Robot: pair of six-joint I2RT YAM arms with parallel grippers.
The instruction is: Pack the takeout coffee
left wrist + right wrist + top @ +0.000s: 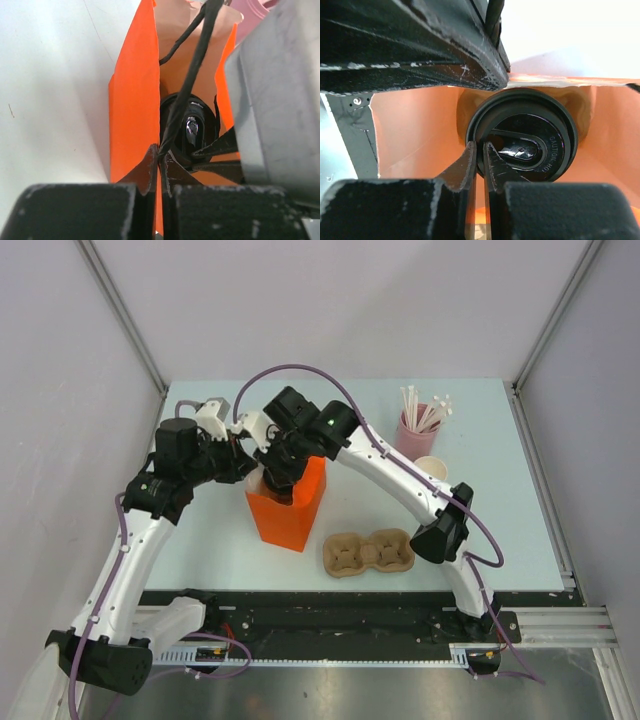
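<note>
On the pale table (200,540) the orange bag (290,512) stands upright between both arms. Down inside it is the takeout coffee (525,142), black lid up. The left gripper (160,162) is pinched on the bag's rim, holding the mouth apart. The right gripper (480,161) is shut above the lid, not holding it.

Takeout coffee (522,135): round blk lid facing up; cup upright, deep inside orange bag (132,115).
</note>
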